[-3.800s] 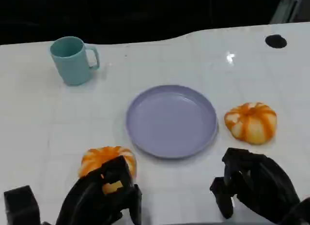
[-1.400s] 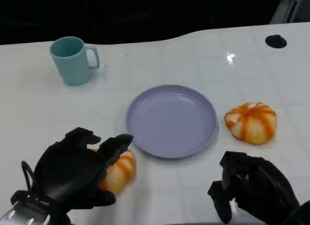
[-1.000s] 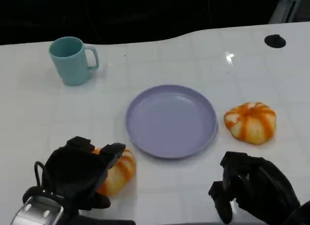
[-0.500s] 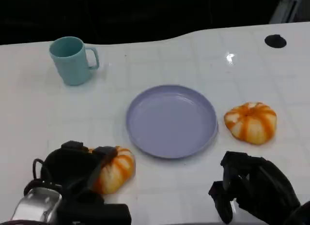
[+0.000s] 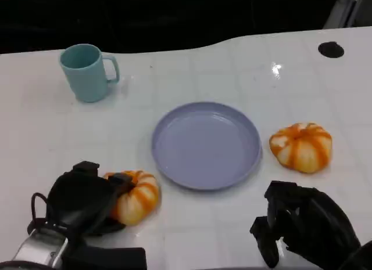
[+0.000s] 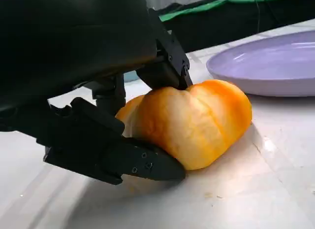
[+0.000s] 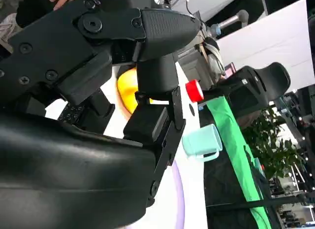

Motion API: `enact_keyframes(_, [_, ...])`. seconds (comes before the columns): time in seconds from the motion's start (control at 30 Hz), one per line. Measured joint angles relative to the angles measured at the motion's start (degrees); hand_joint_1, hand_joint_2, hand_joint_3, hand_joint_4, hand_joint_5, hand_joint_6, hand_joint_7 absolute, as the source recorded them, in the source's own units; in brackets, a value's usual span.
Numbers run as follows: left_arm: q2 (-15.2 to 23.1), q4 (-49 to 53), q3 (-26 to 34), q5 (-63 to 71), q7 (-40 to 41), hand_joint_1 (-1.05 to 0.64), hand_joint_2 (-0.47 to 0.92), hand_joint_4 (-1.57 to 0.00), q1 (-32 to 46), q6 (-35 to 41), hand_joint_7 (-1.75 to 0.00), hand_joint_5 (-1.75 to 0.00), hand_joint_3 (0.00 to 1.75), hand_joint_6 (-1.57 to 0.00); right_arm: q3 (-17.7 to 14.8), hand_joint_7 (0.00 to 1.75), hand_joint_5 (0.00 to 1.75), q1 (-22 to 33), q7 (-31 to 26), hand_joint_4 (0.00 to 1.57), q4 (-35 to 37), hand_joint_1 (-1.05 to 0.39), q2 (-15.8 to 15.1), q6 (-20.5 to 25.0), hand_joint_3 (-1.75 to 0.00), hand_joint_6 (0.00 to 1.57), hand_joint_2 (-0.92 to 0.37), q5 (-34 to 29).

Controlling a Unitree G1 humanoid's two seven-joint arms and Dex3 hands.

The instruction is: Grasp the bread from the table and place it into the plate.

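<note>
Orange-striped bread (image 5: 135, 195) sits between the left hand's (image 5: 81, 201) fingers (image 6: 118, 155), seemingly gripped, not yet lifted; plate (image 5: 206, 145) awaits.

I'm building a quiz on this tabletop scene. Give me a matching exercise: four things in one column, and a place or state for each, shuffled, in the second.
Things:
1. cup
2. plate
3. bread by the left hand
4. second bread

Places or states:
A. bare, in the middle of the table
B. alone, right of the plate
C. far left, handle pointing right
D. between the fingers of the left hand

Pairs: 1-C, 2-A, 3-D, 4-B
</note>
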Motion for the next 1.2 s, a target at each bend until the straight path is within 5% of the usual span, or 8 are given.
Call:
enact_keyframes(0.6, [-1.8, -2.3, 1.6, -3.9, 10.4, -0.28, 0.83, -0.8, 1.8, 2.9, -1.64, -1.75, 0.62, -0.6, 0.0, 1.4, 1.56, -0.1, 0.1, 1.21, 0.1, -0.92, 0.0, 0.0, -0.67, 1.02, -0.6, 0.0])
enact_keyframes(0.8, [-2.1, -11.7, 3.2, -4.6, 8.9, -0.25, 0.76, -0.81, 4.4, 7.2, -1.44, -1.75, 0.71, -0.7, 0.1, 1.41, 1.56, 0.0, 0.0, 1.21, 0.0, -0.91, 0.0, 0.0, -0.69, 1.03, -0.59, -0.1])
enact_keyframes(1.2, [-1.8, -14.8, 4.2, -8.5, 7.5, -0.26, 0.74, -0.77, 1.9, 1.5, -1.52, -1.75, 0.64, -0.65, 0.1, 1.42, 1.56, -0.1, -0.1, 1.21, 0.0, -0.91, 0.0, 0.3, -0.71, 1.03, -0.57, -0.1])
